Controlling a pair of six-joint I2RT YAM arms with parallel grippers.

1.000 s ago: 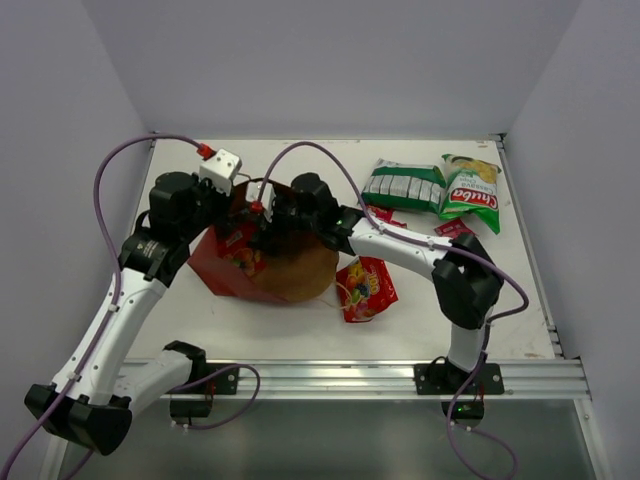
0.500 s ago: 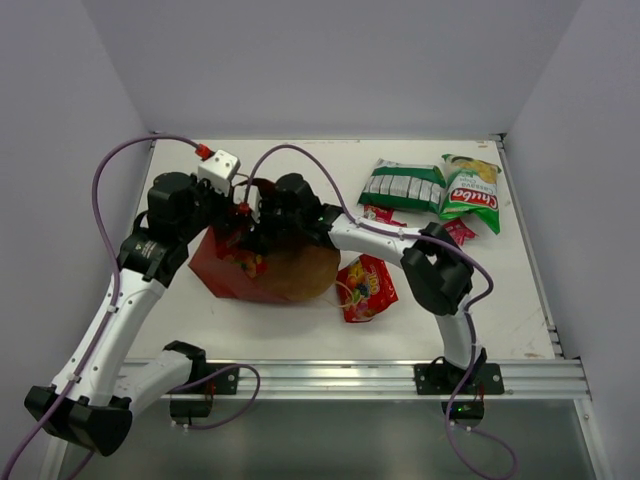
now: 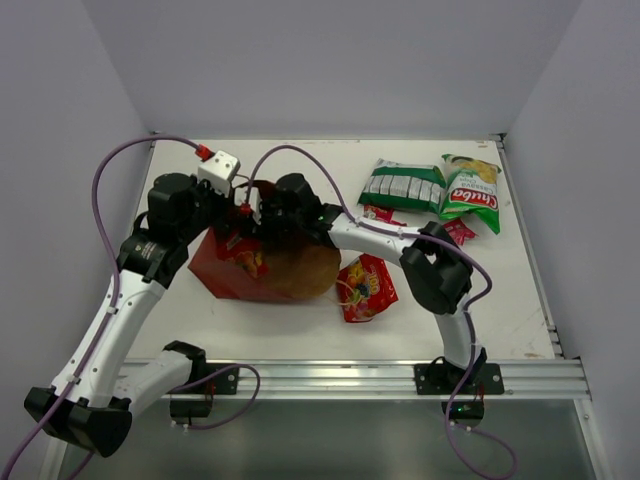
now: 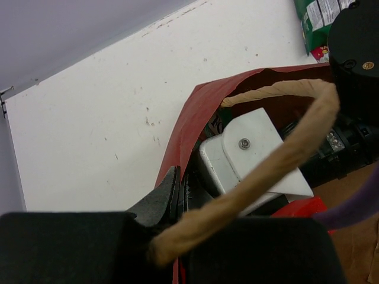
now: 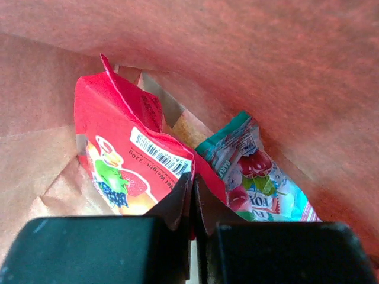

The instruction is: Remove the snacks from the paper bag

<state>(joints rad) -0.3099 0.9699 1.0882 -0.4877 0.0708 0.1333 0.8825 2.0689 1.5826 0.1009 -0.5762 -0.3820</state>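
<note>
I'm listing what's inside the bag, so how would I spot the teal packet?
Look into the paper bag, as the right wrist camera sees it. Two packets lie deep inside; the teal packet is the right-hand one, beside the red candy bag. It alone has a teal and white wrapper, not a red one.

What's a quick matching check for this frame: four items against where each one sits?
Items
1. barcoded red candy bag
2. teal packet
3. green chip bag
4. paper bag rim

Places
A. pinched in the left jaws
B. on the table, far right
C. pinched in the right jaws
D. ungripped, inside the paper bag

Pairs: 1-C, 2-D, 3-B, 4-A
</note>
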